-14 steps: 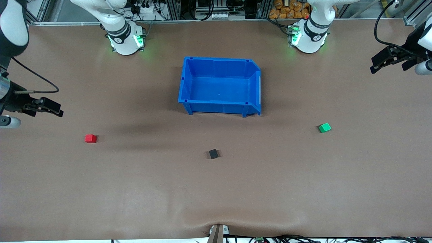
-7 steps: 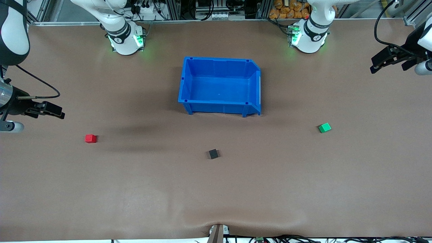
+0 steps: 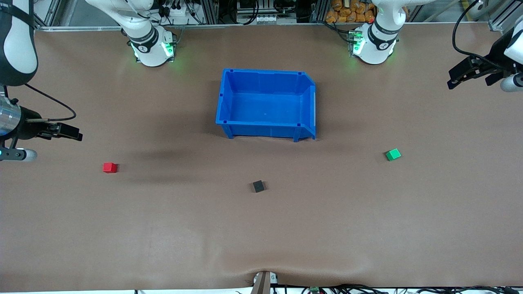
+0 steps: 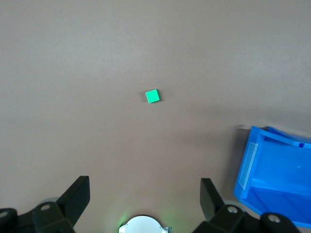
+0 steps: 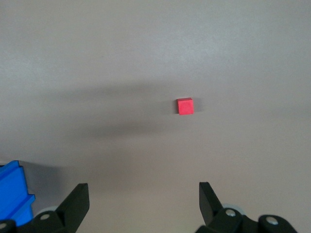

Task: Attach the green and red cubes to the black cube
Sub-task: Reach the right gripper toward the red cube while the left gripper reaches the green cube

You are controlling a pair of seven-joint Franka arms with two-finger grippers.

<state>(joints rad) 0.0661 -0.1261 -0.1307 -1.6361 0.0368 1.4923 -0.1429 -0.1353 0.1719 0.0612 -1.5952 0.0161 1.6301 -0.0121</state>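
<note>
Black cube [image 3: 258, 186] sits flat on the worktop [image 3: 261, 228], slightly rotated, no long axis, well apart from both my grippers. Red cube [image 3: 109, 167] lies near my right gripper [image 3: 75, 134], whose fingers [image 5: 75, 204] are spread wide and hold nothing. Green cube [image 3: 393, 154] lies toward my left gripper [image 3: 451, 81], fingers [image 4: 77, 196] likewise spread, over bare worktop. Blue bin [image 3: 266, 104] stands between my two bases.
</note>
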